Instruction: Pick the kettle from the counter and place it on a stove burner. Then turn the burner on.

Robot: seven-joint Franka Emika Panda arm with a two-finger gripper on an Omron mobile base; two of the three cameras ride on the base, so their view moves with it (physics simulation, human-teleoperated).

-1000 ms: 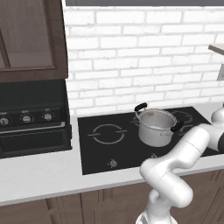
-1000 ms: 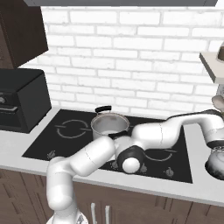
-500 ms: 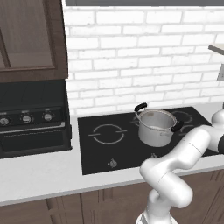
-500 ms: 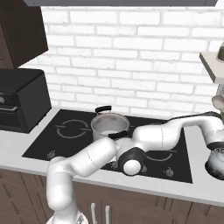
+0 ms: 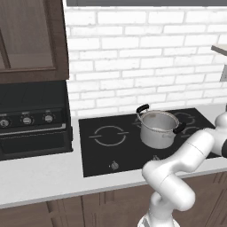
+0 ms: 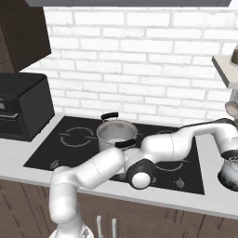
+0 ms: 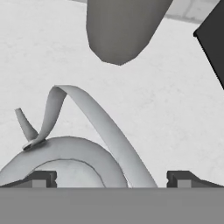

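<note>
Between the spread, empty jaws sits the rounded silvery-white kettle (image 7: 65, 153), its thin handle arched

pot (image 5: 158, 129) on cooktop (image 5: 102, 150), kettle (image 6: 230, 171) right

Arm (image 6: 116, 162): glossy white shell built of rounded, tube-like links that swell at the joints. One joint face is a dark, near-black disc with a pale grey hub at its centre (image 6: 140, 175). From the left base camera the links (image 5: 177, 164) read uniformly white with soft grey shading; a dark band shows at the far joint by the frame edge. No cables, screws or printed markings can be made out. Finger tips (image 7: 40, 178): small, dark grey, blocky, with stepped upper edges.
</note>
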